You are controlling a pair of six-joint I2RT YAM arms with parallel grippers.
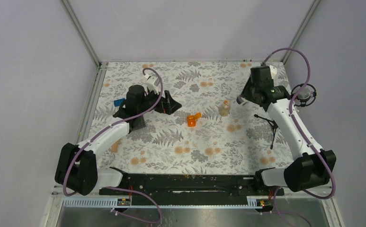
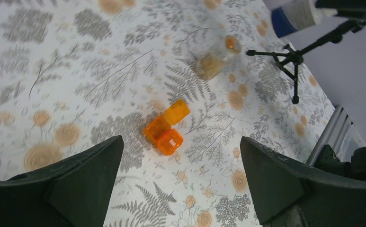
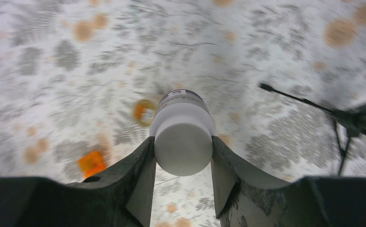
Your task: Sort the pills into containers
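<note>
Right gripper (image 3: 182, 140) part-closed, both fingers pressed on the white-and-dark bottle (image 3: 183, 153), held clear of the table (image 1: 171, 142). Bottle: hard smooth plastic, probably light, round (may twist between flat pads); best taken across the body, as here. Opaque, contents hidden. Just beyond and below the claw: clear tan bottle (image 2: 211, 62), upright, seemingly holding tan material. Farther out: orange box (image 2: 164, 133), lid open, contents not discernible. Farthest: left gripper (image 2: 181, 138) spread wide, empty, left of that box.
</note>
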